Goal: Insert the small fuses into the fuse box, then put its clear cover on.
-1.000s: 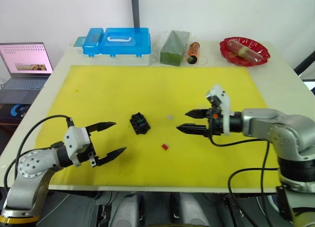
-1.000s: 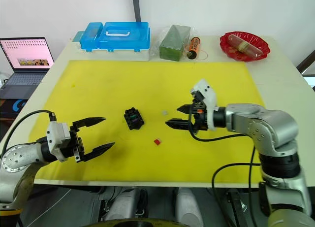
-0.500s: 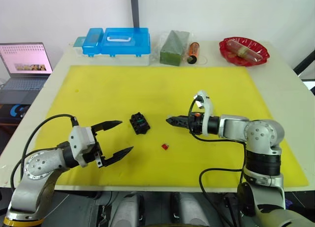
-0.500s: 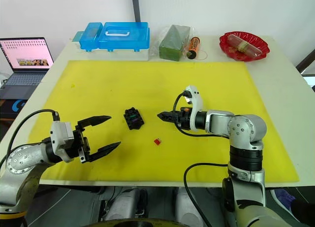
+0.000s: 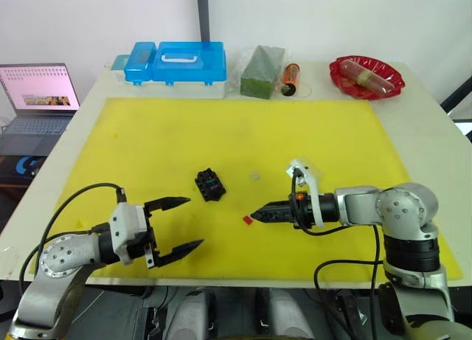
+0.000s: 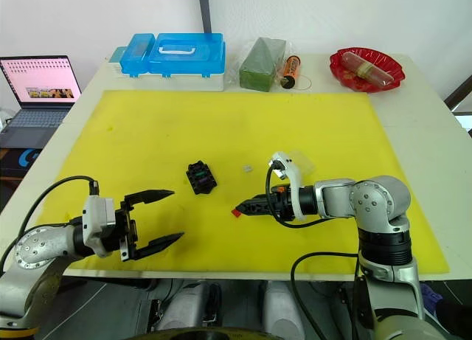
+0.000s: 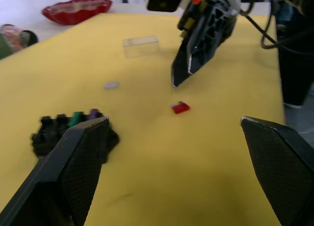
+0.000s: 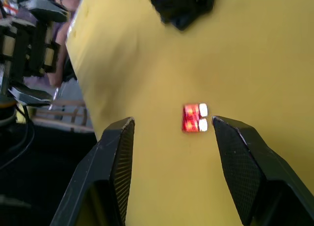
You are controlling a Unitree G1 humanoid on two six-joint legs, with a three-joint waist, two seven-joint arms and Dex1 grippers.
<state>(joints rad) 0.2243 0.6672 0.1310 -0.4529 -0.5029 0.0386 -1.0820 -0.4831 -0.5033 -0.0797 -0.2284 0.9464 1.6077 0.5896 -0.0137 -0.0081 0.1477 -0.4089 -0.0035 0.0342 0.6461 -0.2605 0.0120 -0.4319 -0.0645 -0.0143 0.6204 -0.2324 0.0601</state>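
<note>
- Risk first: we judge the red fuse (image 8: 195, 117) easy to lose; it lies flat on the yellow mat (image 5: 147, 133), tiny and light, so a tip that lands on its edge could flick or push it away rather than pinch it
- Second risk: the right end effector (image 6: 237, 209) comes in low and nearly level with the mat; its fingertips could drag on the mat and skid the fuse ahead of them; a slightly off-centre close would twist the blades, and then seating it in a slot would be hard
- Right end effector: in its wrist view we see its fingers parted moderately, one on each side of the red fuse, which sits closer to one of them; we see it holding nothing yet
- Left end effector (image 5: 181, 222): spread wide and empty, hovering near the front edge of the bench, well apart from the work
- Fuse box (image 5: 209, 185): on the mat between the two arms, with a green and a purple fuse already showing in its slots; a pale grey fuse (image 5: 255, 175) lies loose beside it
- Clear cover (image 7: 141, 45): resting on the mat beyond the right end effector, not yet on the box
</note>
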